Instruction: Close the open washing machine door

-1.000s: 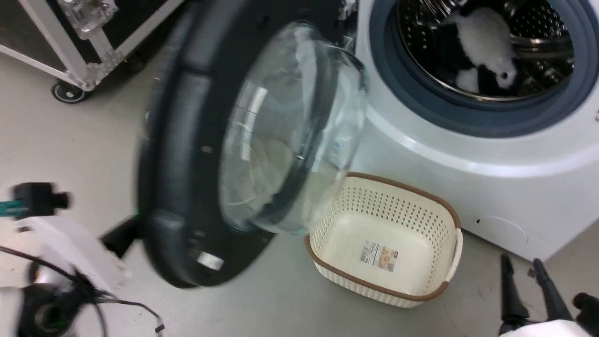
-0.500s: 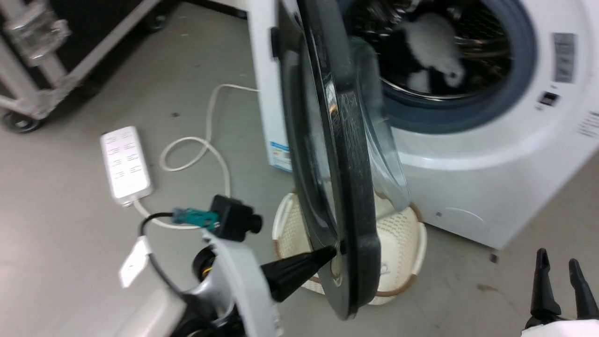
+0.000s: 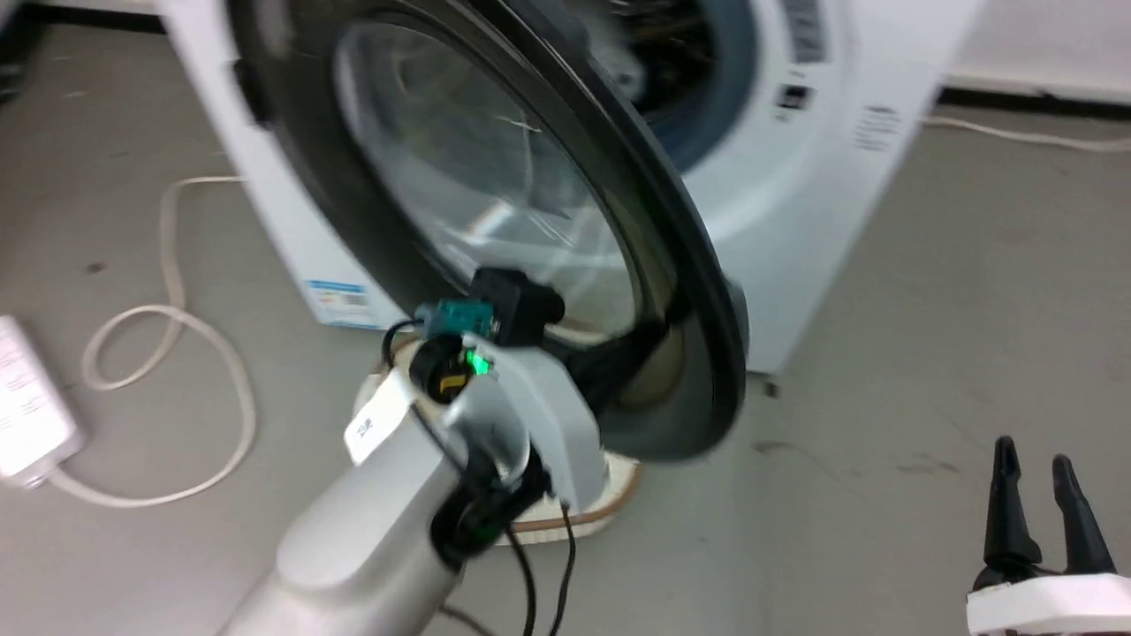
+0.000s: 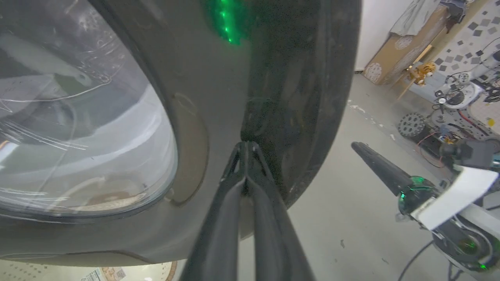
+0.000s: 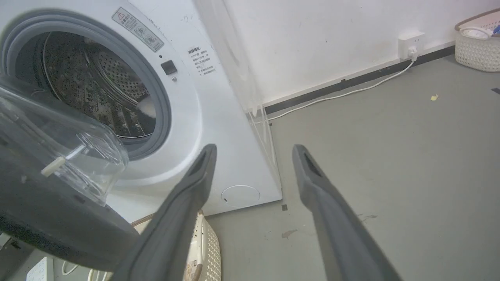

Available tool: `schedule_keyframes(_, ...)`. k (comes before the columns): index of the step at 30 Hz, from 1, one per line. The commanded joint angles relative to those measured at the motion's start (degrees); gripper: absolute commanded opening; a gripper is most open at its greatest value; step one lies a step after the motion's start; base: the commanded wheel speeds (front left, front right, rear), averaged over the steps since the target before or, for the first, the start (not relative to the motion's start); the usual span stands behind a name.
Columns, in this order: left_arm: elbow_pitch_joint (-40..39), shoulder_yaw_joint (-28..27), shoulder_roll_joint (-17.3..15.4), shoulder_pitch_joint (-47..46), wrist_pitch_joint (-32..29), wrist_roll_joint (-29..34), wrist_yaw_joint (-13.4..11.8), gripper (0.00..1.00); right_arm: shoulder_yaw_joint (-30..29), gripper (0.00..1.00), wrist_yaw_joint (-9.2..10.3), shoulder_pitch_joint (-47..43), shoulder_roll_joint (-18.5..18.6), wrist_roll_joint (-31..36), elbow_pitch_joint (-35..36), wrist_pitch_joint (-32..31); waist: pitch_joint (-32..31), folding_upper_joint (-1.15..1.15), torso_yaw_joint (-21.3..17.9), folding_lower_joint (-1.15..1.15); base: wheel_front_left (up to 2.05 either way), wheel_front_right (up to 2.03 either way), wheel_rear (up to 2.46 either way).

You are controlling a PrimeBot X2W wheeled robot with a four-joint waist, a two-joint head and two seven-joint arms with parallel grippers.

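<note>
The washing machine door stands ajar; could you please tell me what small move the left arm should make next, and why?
Probably push the rim toward the washing machine: the left gripper, fingers shut together, has its tips against the washing machine door's black rim, and the drum opening is not yet covered.

readable text: none | washing machine [image 5: 218, 117] stickers [image 5: 137, 24]: print too small or blurred

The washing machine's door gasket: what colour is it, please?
Blue-grey gasket, clearest in the right wrist view.
</note>
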State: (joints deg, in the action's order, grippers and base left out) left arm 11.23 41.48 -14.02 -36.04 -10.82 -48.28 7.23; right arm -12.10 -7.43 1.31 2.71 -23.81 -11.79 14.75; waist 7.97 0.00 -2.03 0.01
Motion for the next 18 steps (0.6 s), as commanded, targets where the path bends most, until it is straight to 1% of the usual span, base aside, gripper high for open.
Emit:
schedule_keyframes(1, 1.0, 0.1, 0.4, -1.4, 0.8, 0.6, 0.3, 0.0, 0.3, 1.0, -0.06, 1.1, 0.2, -0.4, 0.2, 0.2, 2.1, 0.0, -4.4, -0.01, 0.0, 0.0, 0.0)
schedule_keyframes(6, 9.8, 0.1, 2.9, -8.4, 4.6, 4.5, -0.1, 0.0, 1.1, 1.0, -0.06, 2.0, 0.2, -1.5, 0.4, 0.2, 3.9, 0.0, -8.3, -0.01, 0.0, 0.0, 0.0)
schedule_keyframes(7, 15.0, -0.2, 4.3, -12.2, 7.0, 6.5, -1.0, 0.0, 1.5, 1.0, -0.06, 2.4, 0.2, -1.8, 0.5, 0.2, 4.6, 0.0, -9.5, -0.01, 0.0, 0.0, 0.0)
schedule_keyframes(10, 20.1, -0.8, 6.0, -15.2, 9.8, 7.7, -1.9, 0.0, 1.5, 1.0, -0.06, 2.3, 0.2, -1.8, 0.6, 0.2, 4.7, 0.0, -9.7, -0.01, 0.0, 0.0, 0.0)
schedule_keyframes(13, 24.0, -1.6, 7.2, -16.8, 12.1, 7.2, -1.8, 0.0, 1.7, 1.0, -0.06, 2.2, 0.2, -1.6, 0.2, 0.2, 3.8, 0.0, -9.3, -0.01, 0.0, 0.0, 0.0)
schedule_keyframes(16, 25.8, -2.4, 7.6, -17.5, 15.2, 7.0, -1.6, 0.0, 1.4, 1.0, -0.06, 1.5, 0.2, -1.1, 0.2, 0.2, 2.3, 0.0, -7.8, -0.01, 0.0, 0.0, 0.0)
schedule_keyframes(18, 25.9, -3.7, 7.3, -17.7, 18.6, 6.9, -1.9, 0.0, 1.4, 1.0, -0.06, 1.0, 0.2, -0.6, 0.2, 0.2, 1.1, 0.0, -6.6, -0.01, 0.0, 0.0, 0.0)
